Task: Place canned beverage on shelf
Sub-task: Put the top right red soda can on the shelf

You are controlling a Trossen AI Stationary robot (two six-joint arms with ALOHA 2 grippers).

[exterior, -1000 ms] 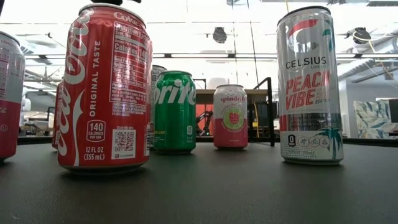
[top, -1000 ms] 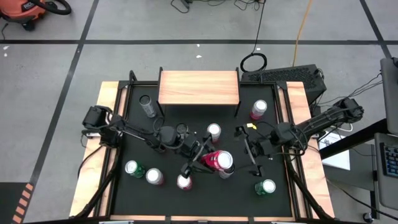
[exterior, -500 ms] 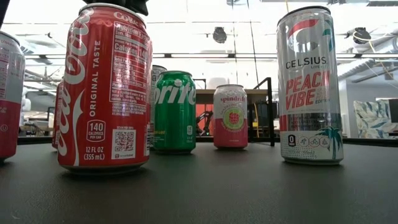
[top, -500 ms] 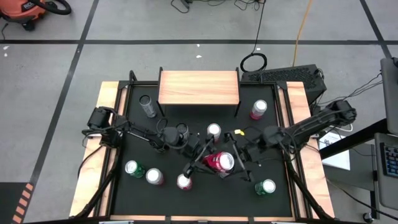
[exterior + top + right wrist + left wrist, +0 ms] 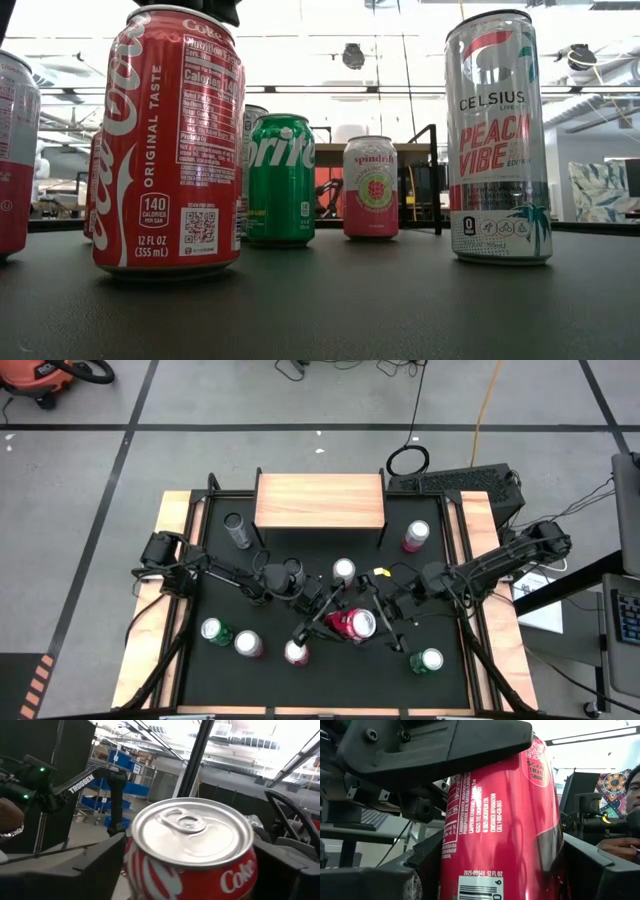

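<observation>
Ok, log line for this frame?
phase: handover | left gripper: shut on Coke can | right gripper: fingers around can top | shelf: bare

A black mat (image 5: 330, 682) is laid over the wooden tabletop (image 5: 505, 650). In the low view, a green can (image 5: 280, 180) and a pink can (image 5: 370, 187) are seen far back on it, and a tall silver can (image 5: 497, 135) is stood nearer, to the right. On the floor beyond, an orange vacuum (image 5: 40, 378) is seen far left, and a coiled cable (image 5: 408, 459) right of centre; a keyboard is on a desk far right. A person (image 5: 632, 790) is glimpsed in the room.
</observation>
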